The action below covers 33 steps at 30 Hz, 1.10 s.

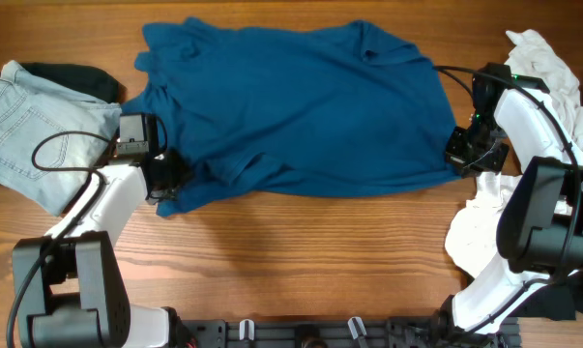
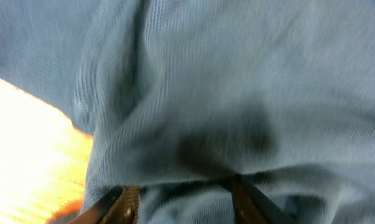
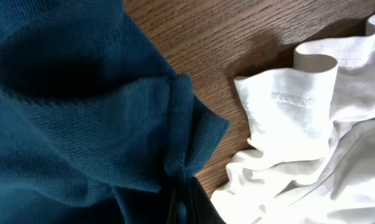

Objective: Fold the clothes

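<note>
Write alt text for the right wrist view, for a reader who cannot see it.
A blue knit shirt fills the left of the frame, its bunched edge pinched in the right gripper at bottom centre. A crumpled white garment lies on the wooden table to the right.

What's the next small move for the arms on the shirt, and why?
Probably shut the left gripper on the shirt. Its fingers stand apart with cloth between them, while the right gripper already pinches the opposite edge; then both can lift together.
</note>
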### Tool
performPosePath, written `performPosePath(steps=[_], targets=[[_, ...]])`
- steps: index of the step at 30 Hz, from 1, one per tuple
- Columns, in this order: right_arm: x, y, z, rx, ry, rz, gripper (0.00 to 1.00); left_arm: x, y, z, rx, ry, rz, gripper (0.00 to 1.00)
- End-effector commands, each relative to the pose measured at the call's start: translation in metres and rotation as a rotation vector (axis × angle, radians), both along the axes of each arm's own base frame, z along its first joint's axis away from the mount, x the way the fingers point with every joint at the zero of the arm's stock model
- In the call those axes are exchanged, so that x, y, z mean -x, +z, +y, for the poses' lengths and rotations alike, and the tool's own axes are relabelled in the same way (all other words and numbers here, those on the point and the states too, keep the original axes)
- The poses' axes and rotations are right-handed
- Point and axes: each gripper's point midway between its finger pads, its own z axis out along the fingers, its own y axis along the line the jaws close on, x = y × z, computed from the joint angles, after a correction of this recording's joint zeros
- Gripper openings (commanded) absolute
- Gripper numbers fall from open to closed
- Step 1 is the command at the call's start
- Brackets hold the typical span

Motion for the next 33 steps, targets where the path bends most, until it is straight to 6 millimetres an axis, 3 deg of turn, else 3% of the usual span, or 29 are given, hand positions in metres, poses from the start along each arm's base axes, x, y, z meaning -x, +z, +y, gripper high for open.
performPosePath(steps=[1, 9, 16, 21, 25, 26, 30, 33], targets=[[-0.004, 0.008, -0.007, 0.03, 0.019, -0.024, 0.05, -0.005, -0.002, 0.006, -0.049, -0.004, -0.015, 0.46], [-0.005, 0.008, -0.007, 0.03, 0.019, -0.025, 0.05, 0.007, -0.02, -0.035, -0.049, -0.18, 0.055, 0.39], [-0.005, 0.008, -0.007, 0.03, 0.019, -0.025, 0.05, 0.007, -0.026, -0.034, -0.081, -0.257, 0.061, 0.47], [-0.004, 0.008, -0.007, 0.03, 0.019, -0.024, 0.05, -0.009, -0.021, -0.035, -0.089, -0.252, -0.008, 0.5], [-0.005, 0.008, -0.007, 0.03, 0.018, -0.027, 0.06, 0.01, -0.027, -0.036, -0.076, -0.261, 0.072, 0.22], [-0.005, 0.008, -0.007, 0.031, 0.019, -0.027, 0.05, 0.014, -0.028, -0.036, -0.075, -0.261, 0.088, 0.04], [-0.005, 0.008, -0.007, 0.03, 0.018, -0.026, 0.05, 0.015, -0.023, -0.038, -0.064, -0.265, 0.085, 0.04], [-0.005, 0.008, -0.005, 0.021, 0.015, -0.026, 0.04, 0.01, 0.009, -0.042, -0.042, -0.271, 0.035, 0.04]])
